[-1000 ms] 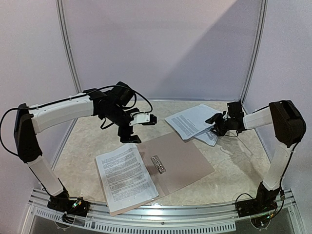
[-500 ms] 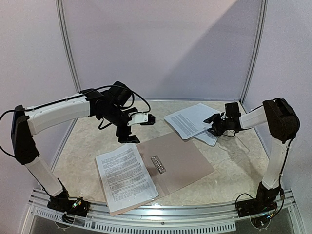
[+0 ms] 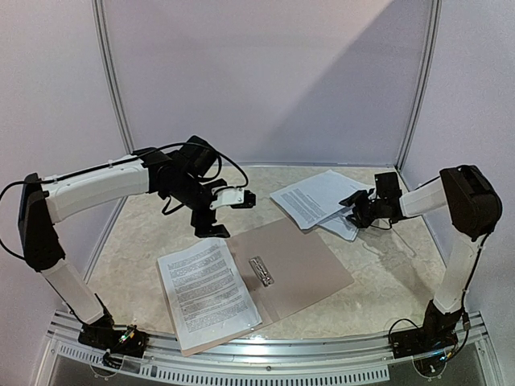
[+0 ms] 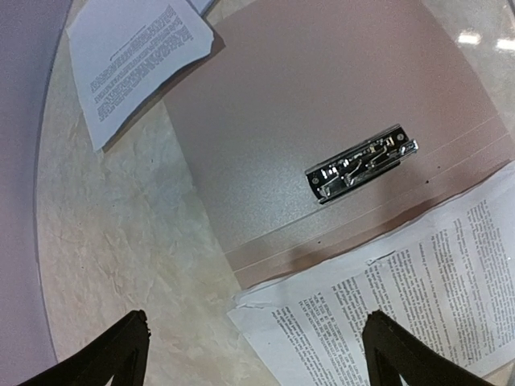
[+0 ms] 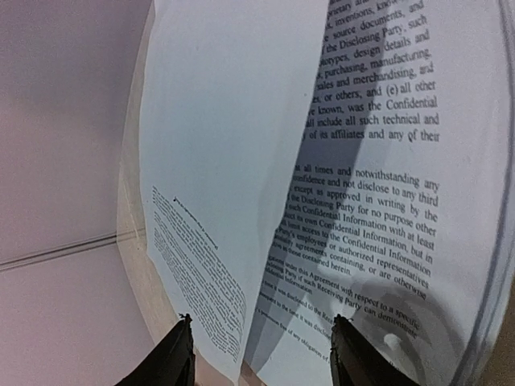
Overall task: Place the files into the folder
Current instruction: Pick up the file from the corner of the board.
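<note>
Your right hand (image 3: pixel 354 208), half spread, straddles the 3 o'clock edge of the files (image 3: pixel 310 197); folder (image 3: pixel 304 259) sits at its 8 o'clock. Left hand (image 3: pixel 232 211) spread wide, empty, farther off.

Soft even light, diagonal shadow across the back wall (image 3: pixel 265 80), small glare spots on the table (image 4: pixel 475 38).

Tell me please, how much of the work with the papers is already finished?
Done: one stack of papers lies on the left leaf of the open folder.
In hand: the right tool is at the edge of the other papers beside the folder, jaws apart, gripping nothing. The left tool hovers open above the folder.
Left: bring those other papers into the folder.
</note>
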`<state>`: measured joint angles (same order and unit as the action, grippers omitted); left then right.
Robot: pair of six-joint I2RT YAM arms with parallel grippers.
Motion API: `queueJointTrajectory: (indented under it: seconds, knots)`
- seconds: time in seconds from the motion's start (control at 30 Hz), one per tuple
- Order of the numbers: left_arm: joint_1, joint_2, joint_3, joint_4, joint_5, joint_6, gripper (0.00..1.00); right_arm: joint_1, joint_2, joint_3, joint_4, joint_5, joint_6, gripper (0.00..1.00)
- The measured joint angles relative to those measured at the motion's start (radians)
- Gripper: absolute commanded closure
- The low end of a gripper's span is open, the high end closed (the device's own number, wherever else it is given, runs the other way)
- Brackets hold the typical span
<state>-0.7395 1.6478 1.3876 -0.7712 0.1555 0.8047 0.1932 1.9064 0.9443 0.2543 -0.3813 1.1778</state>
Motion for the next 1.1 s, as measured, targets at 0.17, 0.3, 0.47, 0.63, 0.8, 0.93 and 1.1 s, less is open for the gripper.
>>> queueJointTrajectory:
  seconds: [0.17,0.3,0.47,0.63,0.8,0.93,1.1]
  knots:
    - [0.000,0.000,-0.001,0.000,-0.006,0.006,0.06,0.000,-0.040,-0.018,0.009,0.013,-0.001,0.43]
    - [-0.003,0.000,-0.001,0.000,-0.008,0.006,0.06,0.000,-0.025,0.001,0.001,0.023,-0.001,0.43]
    - [-0.004,-0.001,-0.001,0.000,-0.008,0.006,0.06,0.000,0.037,0.047,0.007,0.033,0.000,0.43]
    - [-0.005,-0.005,-0.002,0.000,-0.010,0.007,0.06,0.000,0.074,0.079,-0.008,0.047,-0.003,0.47]
    - [-0.005,-0.005,-0.001,-0.001,-0.011,0.010,0.06,-0.004,0.121,0.149,-0.006,0.053,-0.010,0.63]
    - [-0.006,-0.006,-0.001,-0.001,-0.011,0.010,0.06,-0.006,0.159,0.181,0.005,0.051,-0.005,0.97]
    - [-0.006,-0.025,0.000,-0.017,0.000,0.009,0.06,-0.007,0.179,0.186,-0.010,0.053,-0.024,1.00]
